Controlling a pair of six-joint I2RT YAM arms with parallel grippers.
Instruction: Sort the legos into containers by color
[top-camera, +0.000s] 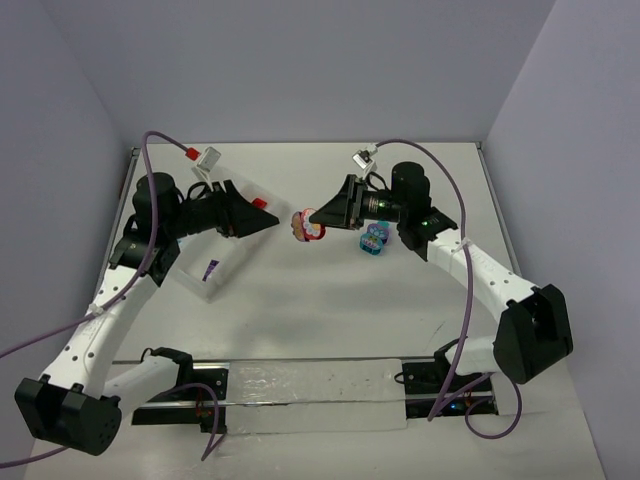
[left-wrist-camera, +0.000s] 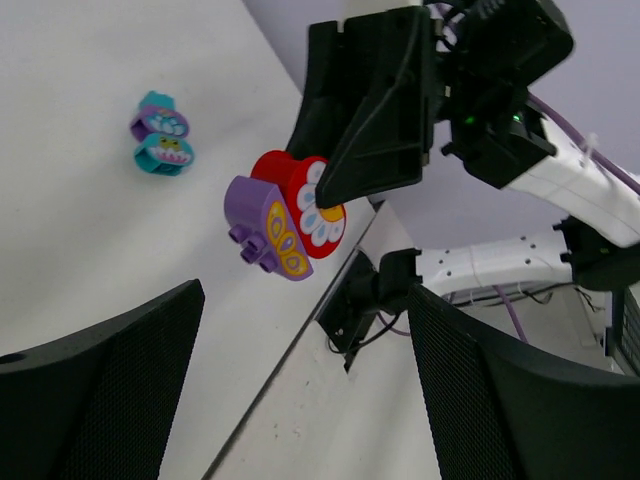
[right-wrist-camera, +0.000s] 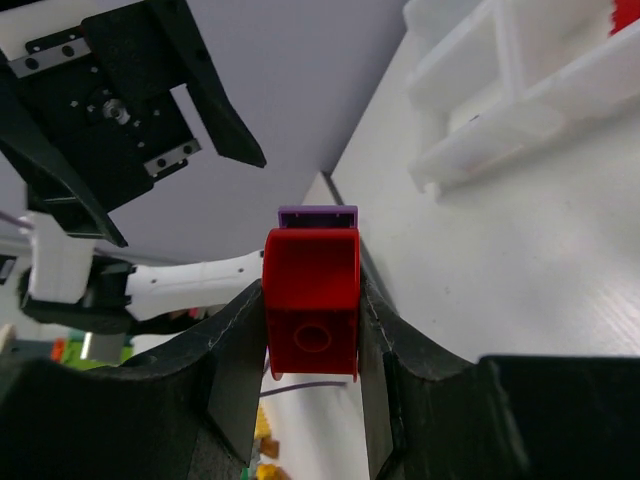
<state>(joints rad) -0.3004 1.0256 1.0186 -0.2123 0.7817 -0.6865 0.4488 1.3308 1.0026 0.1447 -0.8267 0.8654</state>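
A red-and-purple brick cluster (left-wrist-camera: 285, 215) was held off the table (top-camera: 320, 310) by the right gripper (right-wrist-camera: 312, 295), whose fingers were clamped on its red part.
A broad bare stretch of table was left between the near edge and both grippers. The left gripper (left-wrist-camera: 305, 295) was pointed at the cluster with its jaws spread wide and a gap kept between them. The white tray (top-camera: 195, 285) was set under the left arm near the left edge, with one purple brick (top-camera: 211, 268) seen inside it. A teal-and-purple cluster (top-camera: 374, 240) was left just beside the right wrist. White and yellow petal shapes were printed on the held cluster.
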